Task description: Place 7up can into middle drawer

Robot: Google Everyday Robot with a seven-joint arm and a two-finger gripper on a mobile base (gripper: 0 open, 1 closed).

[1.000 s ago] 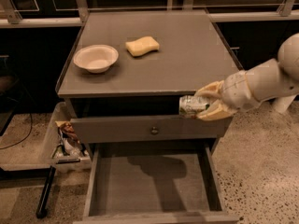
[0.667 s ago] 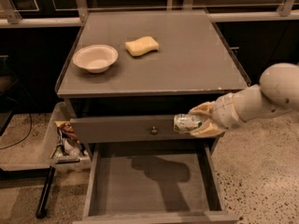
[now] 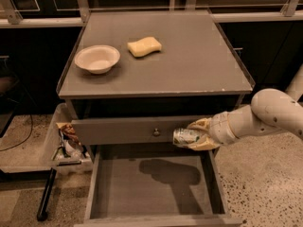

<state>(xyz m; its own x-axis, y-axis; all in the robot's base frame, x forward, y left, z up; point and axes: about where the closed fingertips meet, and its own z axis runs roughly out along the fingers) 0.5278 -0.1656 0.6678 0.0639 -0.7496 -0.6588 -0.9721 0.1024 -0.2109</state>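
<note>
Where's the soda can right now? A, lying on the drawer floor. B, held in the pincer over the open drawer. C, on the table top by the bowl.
B: the pincer grips the can in the air above the open drawer.

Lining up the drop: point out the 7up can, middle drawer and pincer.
7up can (image 3: 184, 136), camera view, silvery side.
middle drawer (image 3: 122, 193), camera view, bare floor.
pincer (image 3: 192, 136), camera view, between fingertips, over drawer's right side.
</note>
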